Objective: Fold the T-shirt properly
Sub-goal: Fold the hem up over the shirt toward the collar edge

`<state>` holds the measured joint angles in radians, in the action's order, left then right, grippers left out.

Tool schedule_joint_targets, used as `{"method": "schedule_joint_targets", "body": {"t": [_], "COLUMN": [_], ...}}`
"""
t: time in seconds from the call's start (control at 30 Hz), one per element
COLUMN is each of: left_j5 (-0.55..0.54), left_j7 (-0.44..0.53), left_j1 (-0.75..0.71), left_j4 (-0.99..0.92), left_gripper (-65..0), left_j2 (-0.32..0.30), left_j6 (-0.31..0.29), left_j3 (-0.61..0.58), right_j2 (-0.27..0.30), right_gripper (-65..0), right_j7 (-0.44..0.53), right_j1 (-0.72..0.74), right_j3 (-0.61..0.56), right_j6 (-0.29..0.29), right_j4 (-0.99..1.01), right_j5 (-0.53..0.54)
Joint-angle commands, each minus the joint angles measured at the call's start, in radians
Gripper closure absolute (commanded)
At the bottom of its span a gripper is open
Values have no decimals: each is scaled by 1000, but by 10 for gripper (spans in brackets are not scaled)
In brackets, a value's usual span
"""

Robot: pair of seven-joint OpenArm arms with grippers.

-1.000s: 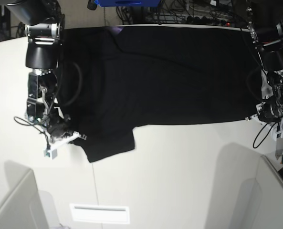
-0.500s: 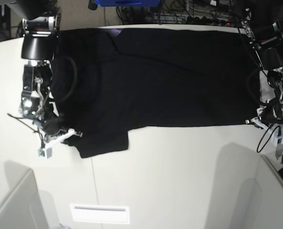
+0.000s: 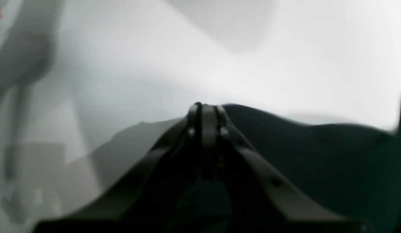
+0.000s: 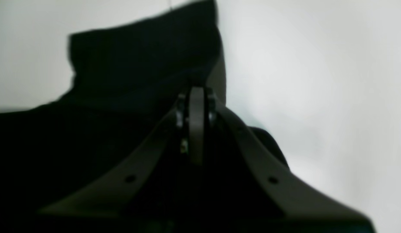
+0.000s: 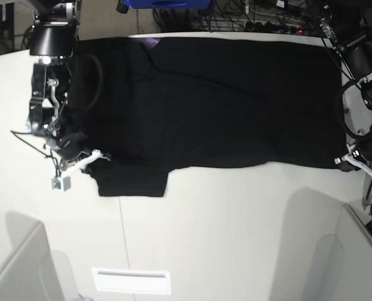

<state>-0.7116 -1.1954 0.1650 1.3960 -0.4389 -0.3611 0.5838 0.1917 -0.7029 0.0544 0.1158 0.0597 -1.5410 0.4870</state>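
The black T-shirt (image 5: 211,100) lies spread on the white table (image 5: 236,226) with its front edge lifted, plain side up, with a sliver of purple at its far edge. One sleeve (image 5: 132,182) sticks out toward the front at the left. My right gripper (image 5: 96,157) is at the shirt's left front edge beside that sleeve. In the right wrist view it (image 4: 195,92) is shut on the black cloth (image 4: 139,64). My left gripper (image 5: 342,161) is at the shirt's right front corner. In the left wrist view it (image 3: 205,108) is shut on the cloth's edge (image 3: 317,152).
A white slotted plate (image 5: 131,280) lies near the table's front edge. Grey panels stand at the front left (image 5: 16,269) and front right (image 5: 361,263). A blue object (image 5: 167,3) and cables lie behind the table's far edge.
Both grippers have moved apart with the cloth in them. The left side and sleeve have shifted left and farther back. The right corner has moved right, pulling the front edge taut.
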Motion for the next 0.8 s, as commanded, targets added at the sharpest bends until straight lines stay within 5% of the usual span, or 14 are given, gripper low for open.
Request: {"method": "schedule_joint_targets", "body": {"t": [0.0,0.23,0.43,0.6,0.77], "left_j5": [-10,-15,-16,-23,-247], "left_j7": [5,-61,-74,-74,-74], "left_j1": [-8,-153,-269,-397,-523], "left_j4": [35,205,334,408,431], "left_gripper": [0,0,0,0,0], "left_j2": [-22,-19,-16,-18,-24], "left_j6": [-3,-11,-112,-123,-117], "left_j3": [15,98,147,178,242], "right_j2": [12,5,2,2,-37], "right_gripper": [0,0,0,0,0], "right_j7": [24,21,-53,-87,-119], "right_j1": [3,-103,-190,-267,-344], "right_j3": [8,52,103,134,203], "right_j6": [-2,-4,-4,-4,4], "right_j4": [-40,-192,-364,-438,-471], "right_j5": [3,5,5,8,9]}}
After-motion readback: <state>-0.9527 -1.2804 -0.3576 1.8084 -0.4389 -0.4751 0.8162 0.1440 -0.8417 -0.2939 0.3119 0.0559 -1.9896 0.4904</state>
